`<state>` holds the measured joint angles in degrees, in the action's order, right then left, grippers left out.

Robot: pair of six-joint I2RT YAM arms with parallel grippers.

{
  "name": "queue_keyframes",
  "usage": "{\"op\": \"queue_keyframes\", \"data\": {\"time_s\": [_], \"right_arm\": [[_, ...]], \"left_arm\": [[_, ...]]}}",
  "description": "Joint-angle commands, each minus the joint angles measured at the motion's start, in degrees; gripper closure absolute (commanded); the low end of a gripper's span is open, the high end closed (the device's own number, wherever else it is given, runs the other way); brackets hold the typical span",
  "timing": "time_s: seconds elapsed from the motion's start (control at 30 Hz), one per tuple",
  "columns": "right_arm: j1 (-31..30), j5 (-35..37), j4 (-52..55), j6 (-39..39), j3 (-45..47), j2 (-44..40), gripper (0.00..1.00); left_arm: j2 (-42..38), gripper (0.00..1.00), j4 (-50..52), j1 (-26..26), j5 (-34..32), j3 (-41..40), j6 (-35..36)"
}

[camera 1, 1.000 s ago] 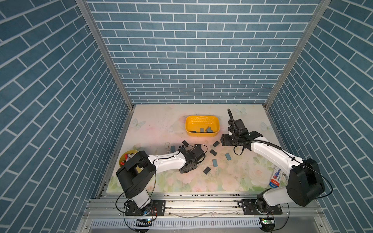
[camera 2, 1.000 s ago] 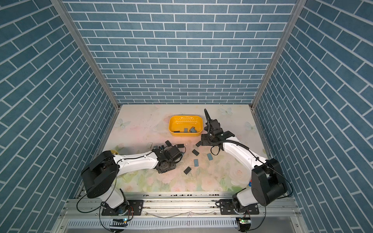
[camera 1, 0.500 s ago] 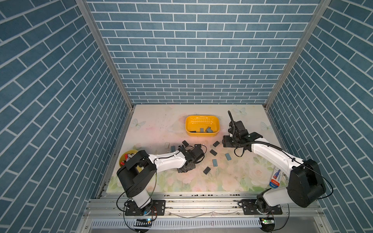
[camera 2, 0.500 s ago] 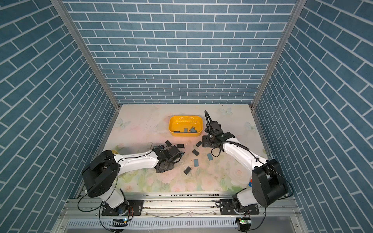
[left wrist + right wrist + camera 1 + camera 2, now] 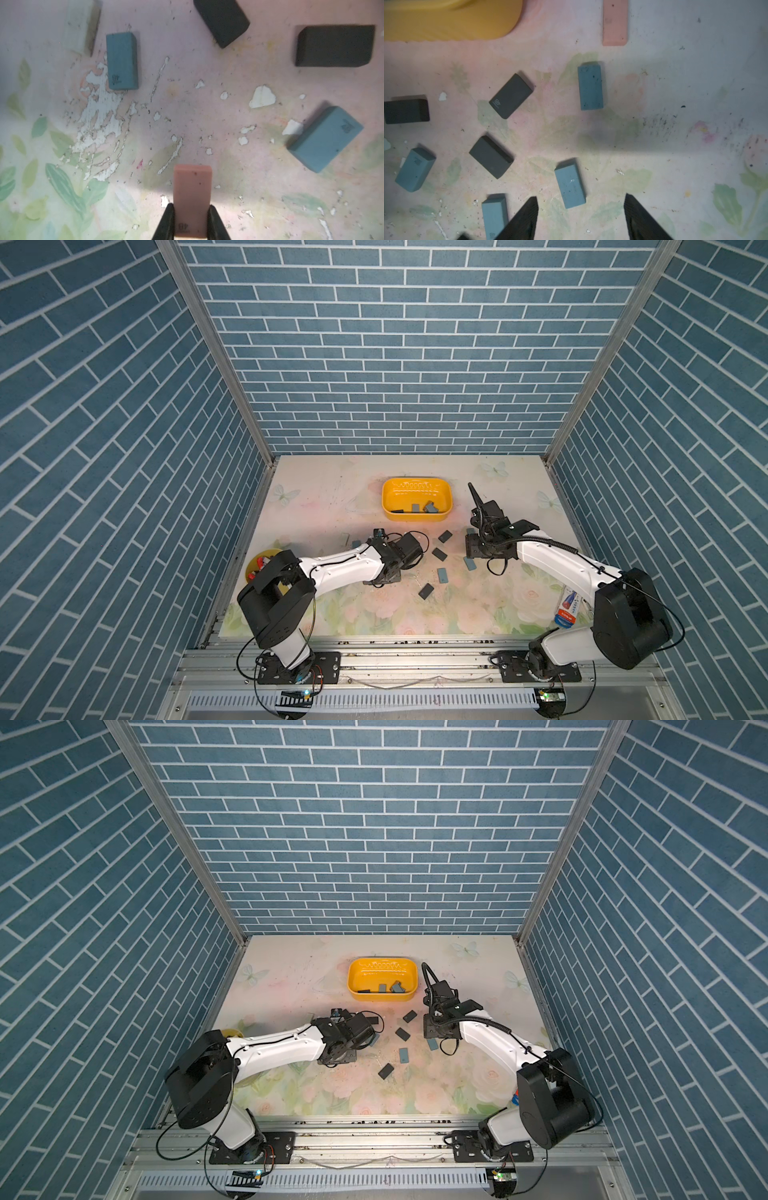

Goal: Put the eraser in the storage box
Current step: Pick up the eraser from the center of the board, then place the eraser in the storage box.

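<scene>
Storage box (image 5: pixel 415 515): shallow yellow tub, far centre of table (image 5: pixel 374 614), dark and blue erasers (image 5: pixel 430 507) inside.
Right gripper (image 5: pixel 580 196): jaws spread, nothing between.
Left gripper (image 5: pixel 190 207): pinching pink eraser (image 5: pixel 192 187), a flat speckled block stamped "4B", outside the tub, off its near-left side.

The yellow storage box (image 5: pixel 399 495) holds a few erasers (image 5: pixel 415 508).
</scene>
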<state>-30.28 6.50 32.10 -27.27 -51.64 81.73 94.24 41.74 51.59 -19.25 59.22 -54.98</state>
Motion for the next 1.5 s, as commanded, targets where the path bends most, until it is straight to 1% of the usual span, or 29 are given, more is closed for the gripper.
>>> {"op": "queue_keyframes", "data": {"time_s": [0.0, 0.17, 0.33, 0.53, 0.67, 0.87, 1.0, 1.07, 1.37, 1.47], "right_arm": [[-0.5, -1.0, -0.5, -2.4, 2.6, -0.8, 0.33], [-1.2, -2.3, -2.8, -2.8, 4.2, 0.7, 0.35], [-1.8, -3.5, -4.5, -2.7, 3.8, 3.6, 0.38], [-1.9, -2.1, -4.1, -2.3, 3.3, 5.4, 0.42], [-2.0, -1.4, -4.0, -2.2, 3.3, 5.9, 0.45], [-2.0, -1.3, -3.8, -1.9, 2.9, 7.2, 0.5], [-2.0, -1.3, -3.9, -1.9, 2.7, 7.9, 0.54], [-2.0, -1.4, -4.0, -1.8, 2.6, 8.3, 0.56], [-2.2, -1.6, -4.1, -1.6, 2.3, 9.5, 0.6], [-2.2, -1.8, -4.1, -1.5, 2.1, 10.1, 0.65]], "left_arm": [[-0.8, 0.79, 3.5, -0.7, -3.8, 4.4, 5.0], [-0.1, 0.79, 3.7, -2.9, -6.3, 10.3, 10.0], [2.9, 0.78, 2.2, -6.5, -4.0, 17.7, 15.0], [10.1, 0.78, 2.0, -9.3, -1.2, 28.3, 19.1], [14.7, 0.78, 1.2, -10.6, 0.6, 33.6, 21.0], [22.1, 0.78, 3.7, -11.4, 2.5, 43.1, 23.5], [24.7, 0.77, 3.2, -12.4, 3.7, 46.3, 24.4], [25.9, 0.77, 3.0, -12.9, 5.2, 47.8, 24.7], [31.9, 0.75, 3.4, -14.8, 7.7, 52.6, 26.4], [33.6, 0.74, 3.8, -15.1, 8.3, 53.6, 26.8]]}}
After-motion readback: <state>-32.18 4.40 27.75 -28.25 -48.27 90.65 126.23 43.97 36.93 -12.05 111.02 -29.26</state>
